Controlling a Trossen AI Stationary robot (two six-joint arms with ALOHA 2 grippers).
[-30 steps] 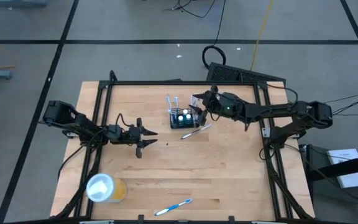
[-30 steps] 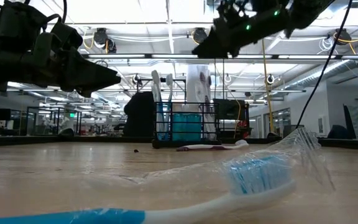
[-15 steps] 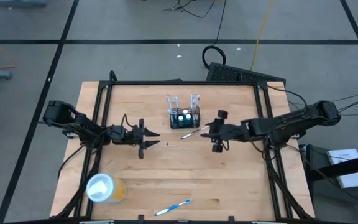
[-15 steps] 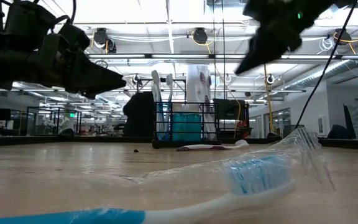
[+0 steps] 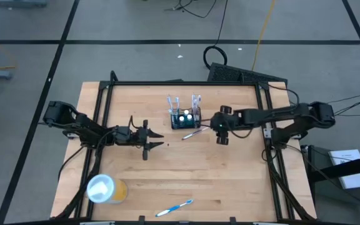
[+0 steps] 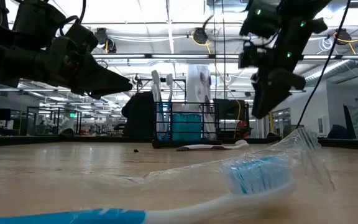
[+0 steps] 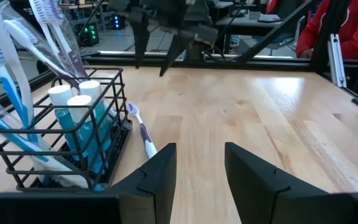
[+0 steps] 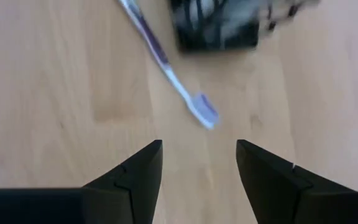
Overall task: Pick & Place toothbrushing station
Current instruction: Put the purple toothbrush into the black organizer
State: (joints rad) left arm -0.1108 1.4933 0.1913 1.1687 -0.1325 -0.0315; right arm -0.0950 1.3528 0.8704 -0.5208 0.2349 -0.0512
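The toothbrushing station (image 5: pixel 185 119), a black wire holder with toothbrushes and teal tubes standing in it, rests on its base at the table's far middle; it also shows in the left wrist view (image 7: pixel 55 140). A purple toothbrush (image 5: pixel 197 131) lies flat on the table beside it. My left gripper (image 5: pixel 160 145) hovers open to the station's left, pointing roughly level toward it. My right gripper (image 5: pixel 216 129) hangs open above the table, right of the purple toothbrush (image 8: pixel 173 81), tipped downward. Nothing is between either gripper's fingers.
A yellow cup with a white lid (image 5: pixel 105 189) stands at the near left. A blue toothbrush in a clear wrapper (image 5: pixel 174 207) lies by the near edge, close to the low camera (image 6: pixel 247 180). A black frame (image 5: pixel 105 125) borders the table.
My right gripper has drawn away from the station's far right side toward the near and right, sunk lower and tipped from roughly level to pointing steeply down over the purple toothbrush's end. My left gripper has crept a little toward the station. The station and toothbrushes have stayed put.
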